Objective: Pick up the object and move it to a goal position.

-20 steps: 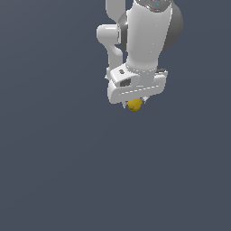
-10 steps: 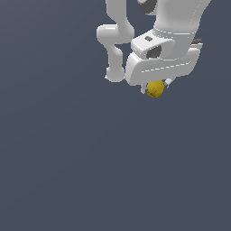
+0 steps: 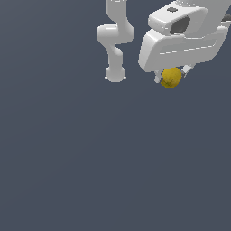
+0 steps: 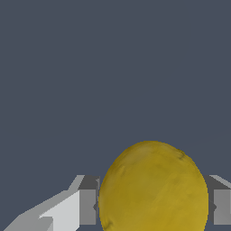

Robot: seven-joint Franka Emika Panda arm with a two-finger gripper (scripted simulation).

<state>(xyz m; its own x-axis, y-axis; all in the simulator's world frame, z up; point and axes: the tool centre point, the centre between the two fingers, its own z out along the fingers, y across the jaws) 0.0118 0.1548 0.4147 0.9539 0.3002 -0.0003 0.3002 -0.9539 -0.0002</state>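
Nearest the wrist camera, the lemon (image 4: pixel 153 187) sits clamped between the fingers (image 4: pixel 88 206) of the gripper (image 3: pixel 170 77), one pad on each side. In the exterior view it hangs under the white hand at about 2 o'clock in the frame, having shifted from nearer the centre a second ago and grown larger. Beyond lies only grey floor (image 3: pixel 90 171). The carry seems well underway; no goal marker shows.

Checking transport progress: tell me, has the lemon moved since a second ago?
Yes. The lemon, held in the gripper, shifted toward the exterior view's right, away from the robot base.
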